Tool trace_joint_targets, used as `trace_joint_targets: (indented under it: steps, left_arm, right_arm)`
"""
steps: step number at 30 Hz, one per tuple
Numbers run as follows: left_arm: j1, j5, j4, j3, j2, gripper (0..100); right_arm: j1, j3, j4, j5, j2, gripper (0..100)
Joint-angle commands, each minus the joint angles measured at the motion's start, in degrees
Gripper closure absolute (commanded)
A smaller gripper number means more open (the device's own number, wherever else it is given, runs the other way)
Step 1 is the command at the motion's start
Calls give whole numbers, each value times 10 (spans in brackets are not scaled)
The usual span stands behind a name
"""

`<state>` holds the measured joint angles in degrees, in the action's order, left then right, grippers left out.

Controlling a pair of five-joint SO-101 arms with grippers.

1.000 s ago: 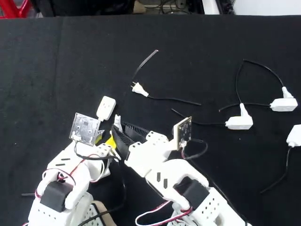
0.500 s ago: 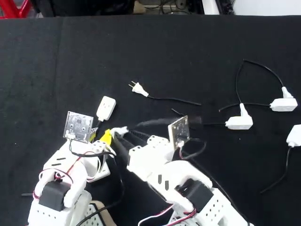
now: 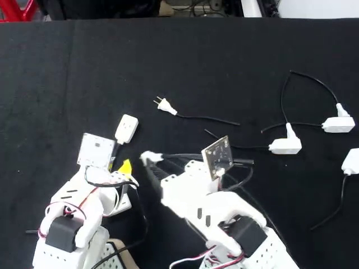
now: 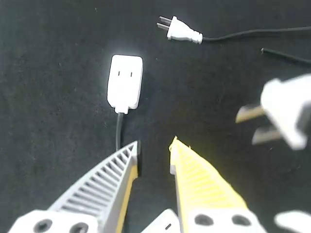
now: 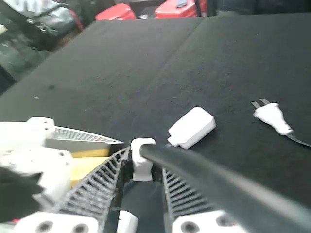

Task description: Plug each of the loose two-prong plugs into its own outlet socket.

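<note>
While clamping the two-prong plug (image 3: 150, 157) in the right gripper (image 5: 142, 161), near the outlet socket (image 3: 127, 128): square prongs to slots, push straight. Note left gripper (image 4: 154, 143) narrowly parted, empty, above socket's cord (image 4: 118, 128). Since a second back: slight shift of plug away from socket, swing of plug's cable (image 3: 235, 161) rightward.
</note>
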<state>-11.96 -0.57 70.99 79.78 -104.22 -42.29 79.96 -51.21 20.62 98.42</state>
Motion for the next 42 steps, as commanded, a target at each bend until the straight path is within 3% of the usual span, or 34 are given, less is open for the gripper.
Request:
trace_joint_targets:
  steps: [1, 7, 9, 17, 19, 23, 31, 36, 42]
  left_arm:
    - [28, -123, 38, -50, -3, 883]
    - [129, -223, 49, -104, 3, 870]
    - [128, -271, 55, -88, 3, 844]
    - [69, -292, 88, -70, 30, 837]
    - [38, -318, 111, -91, 71, 838]
    - [43, -358, 118, -159, 225, 838]
    - [44, -501, 175, -307, 575, 838]
    - [44, -567, 167, -308, 659, 838]
    - [40, -568, 86, -244, 690, 834]
  right_arm:
    - [36, -58, -54, -34, -2, 987]
    - [88, -102, -90, -62, -90, 987]
    - [105, -126, -90, -67, -160, 987]
    - [213, -252, -89, -68, -437, 987]
    - [247, -278, -89, -69, -481, 987]
    - [298, -326, -93, -70, -554, 987]
    - [309, -350, -92, -71, -604, 987]
    - [324, -352, -93, -71, -604, 987]
    - [347, -363, -94, -71, -604, 987]
